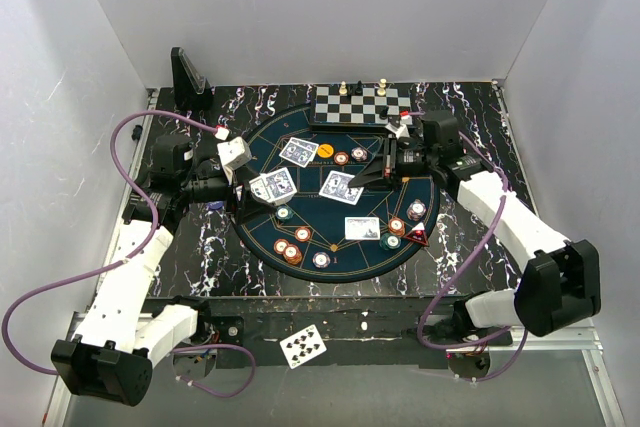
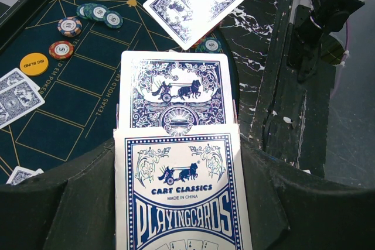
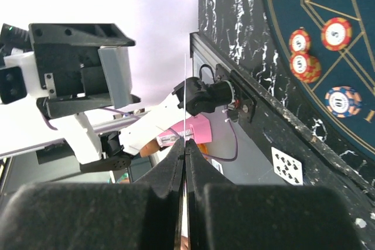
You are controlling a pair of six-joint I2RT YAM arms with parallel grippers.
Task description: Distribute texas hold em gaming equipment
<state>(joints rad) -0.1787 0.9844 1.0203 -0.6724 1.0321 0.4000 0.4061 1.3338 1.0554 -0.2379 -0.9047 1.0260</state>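
Observation:
My left gripper is shut on a blue-and-white playing-card box, with one blue-backed card sticking out of its open end. My right gripper is shut on a single blue-backed card, held just beyond the box over the mat. That card shows flat in the left wrist view and edge-on in the right wrist view, pinched between the fingers. Chips lie around the round dark-blue mat, and more cards lie on it.
A chessboard with pieces stands at the back. A face-down card, a red triangular marker and a yellow disc lie on the mat. A face-up card lies on the front ledge. A black stand is at back left.

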